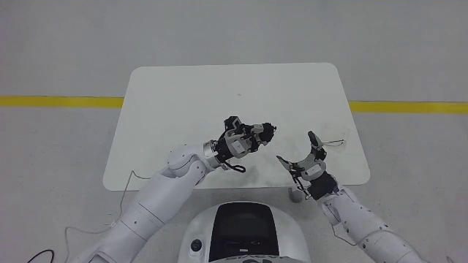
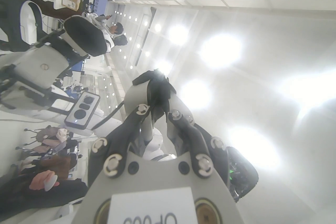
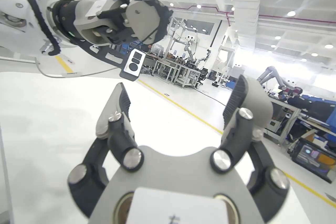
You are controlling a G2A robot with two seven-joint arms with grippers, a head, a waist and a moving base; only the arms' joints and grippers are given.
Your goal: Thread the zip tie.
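Seemingly little is done: my left gripper (image 2: 156,88) is pressed together, my right gripper (image 3: 181,91) spread and empty, the likely zip tie (image 1: 333,143) lying unthreaded on the table (image 1: 219,95).

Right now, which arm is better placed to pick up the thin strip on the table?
The right, probably. The right gripper is open and close beside the thin strip, likely the zip tie, on the table. The left gripper is shut and farther from it.
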